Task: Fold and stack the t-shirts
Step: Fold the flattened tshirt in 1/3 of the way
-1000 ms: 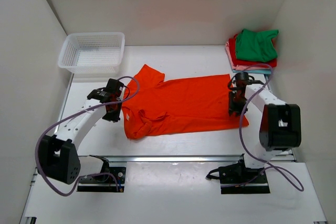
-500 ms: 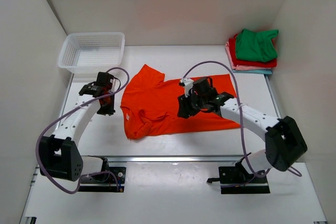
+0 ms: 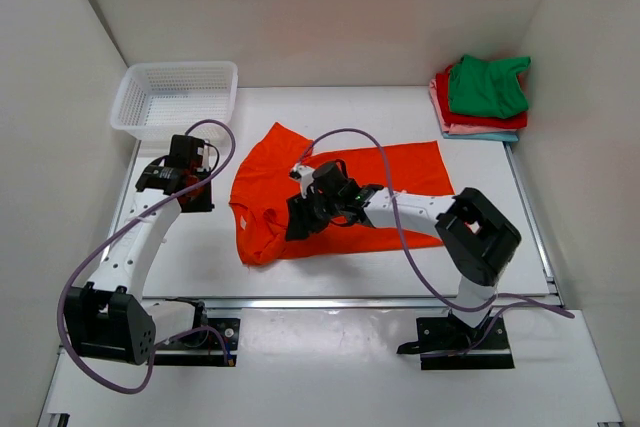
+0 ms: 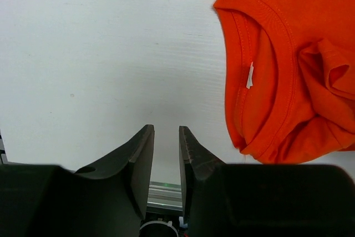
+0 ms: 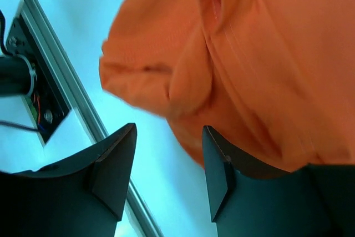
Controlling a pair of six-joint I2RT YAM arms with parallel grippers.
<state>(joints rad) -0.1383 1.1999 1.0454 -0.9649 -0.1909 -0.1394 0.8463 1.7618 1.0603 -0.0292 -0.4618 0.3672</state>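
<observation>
We count one white basket (image 3: pixel 178 97) far left, one orange t-shirt (image 3: pixel 400 172) spread mid-table and four folded t-shirts (image 3: pixel 485 87) stacked back right. Our left gripper (image 4: pixel 166 137) is just left of the collar, fingers barely apart, holding nothing. Our right gripper (image 5: pixel 168 137) hovers over the shirt's bunched near-left corner, fingers wide and empty.

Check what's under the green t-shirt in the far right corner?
Under the green t-shirt show the edges of a red t-shirt, a pink t-shirt and, lowest, a light blue t-shirt. Their middles are covered, so further layers cannot be ruled out.
</observation>
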